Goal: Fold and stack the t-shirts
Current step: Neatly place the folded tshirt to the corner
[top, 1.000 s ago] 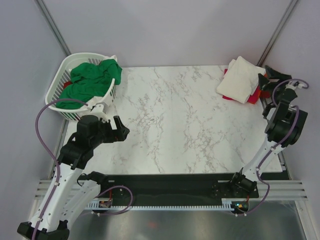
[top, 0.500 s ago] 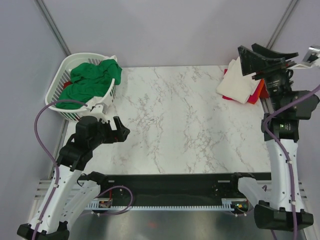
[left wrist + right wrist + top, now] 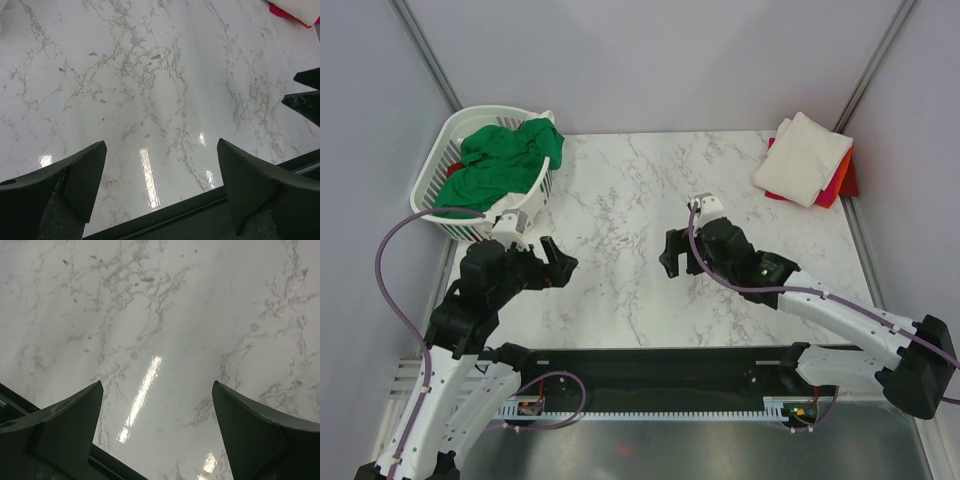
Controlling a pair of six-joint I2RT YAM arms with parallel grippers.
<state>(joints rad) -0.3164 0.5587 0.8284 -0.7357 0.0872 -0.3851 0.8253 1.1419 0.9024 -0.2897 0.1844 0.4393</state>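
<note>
A bright green t-shirt [image 3: 500, 155] lies crumpled in the white basket [image 3: 432, 165], with a bit of crimson cloth [image 3: 454, 170] under it. At the far right corner a folded cream-white t-shirt [image 3: 802, 158] lies on top of crimson-pink [image 3: 828, 192] and orange [image 3: 844, 170] folded shirts. The edge of this stack shows in the left wrist view [image 3: 295, 7]. My left gripper [image 3: 560, 258] is open and empty above the table's near left part [image 3: 161, 145]. My right gripper [image 3: 666, 255] is open and empty above the table's middle [image 3: 157, 385], facing left.
The marble table [image 3: 640, 190] has a black strip along its near edge [image 3: 660, 360]. Grey walls stand on three sides. The right gripper's fingertips [image 3: 306, 95] show at the right edge of the left wrist view.
My right arm has swung from beside the folded stack at the far right, up, then down to the middle of the table. The left arm has barely moved.
</note>
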